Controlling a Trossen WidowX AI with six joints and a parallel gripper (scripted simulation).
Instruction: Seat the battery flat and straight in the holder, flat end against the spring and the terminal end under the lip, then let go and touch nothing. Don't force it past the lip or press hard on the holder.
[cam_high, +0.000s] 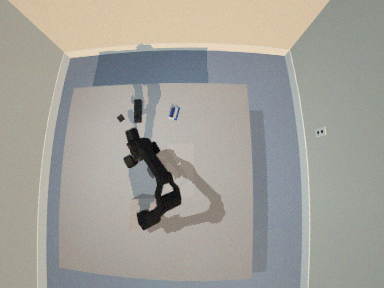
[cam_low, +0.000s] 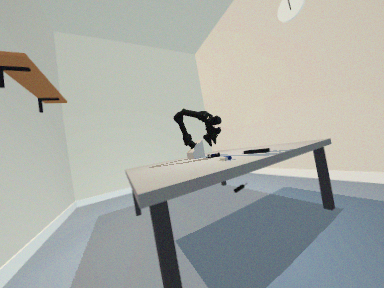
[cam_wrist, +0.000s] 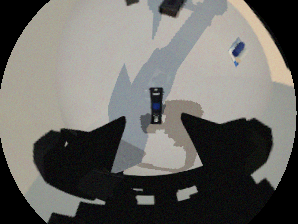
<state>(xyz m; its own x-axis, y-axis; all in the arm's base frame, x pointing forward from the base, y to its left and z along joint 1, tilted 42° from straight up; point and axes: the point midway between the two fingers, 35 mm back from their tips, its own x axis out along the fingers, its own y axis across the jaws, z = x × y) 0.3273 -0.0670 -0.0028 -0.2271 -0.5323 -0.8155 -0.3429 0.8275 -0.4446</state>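
Note:
The holder (cam_wrist: 156, 89) is a small, narrow black tray on the table in the wrist view. It shows as a dark shape in the exterior view (cam_low: 214, 155); the arm hides it in the top view. The battery (cam_wrist: 156, 106), dark with a blue patch, appears to lie lengthwise inside the holder. Silvery patches show at both ends, but exact seating, spring contact and lip fit are too small to tell. My gripper (cam_wrist: 153, 117) (cam_low: 211, 142) (cam_high: 131, 147) is wide open and empty. It is raised above the holder, with its fingertips on either side of the holder's near end in the wrist view.
A long black block (cam_high: 138, 111) (cam_low: 256, 151) (cam_wrist: 172, 6) and a small dark cube (cam_high: 120, 118) (cam_wrist: 131, 1) lie beyond the gripper. A blue and white item (cam_high: 174, 112) (cam_low: 228, 158) (cam_wrist: 237, 49) lies off to the right. A pale block (cam_low: 197, 151) stands near the arm's base.

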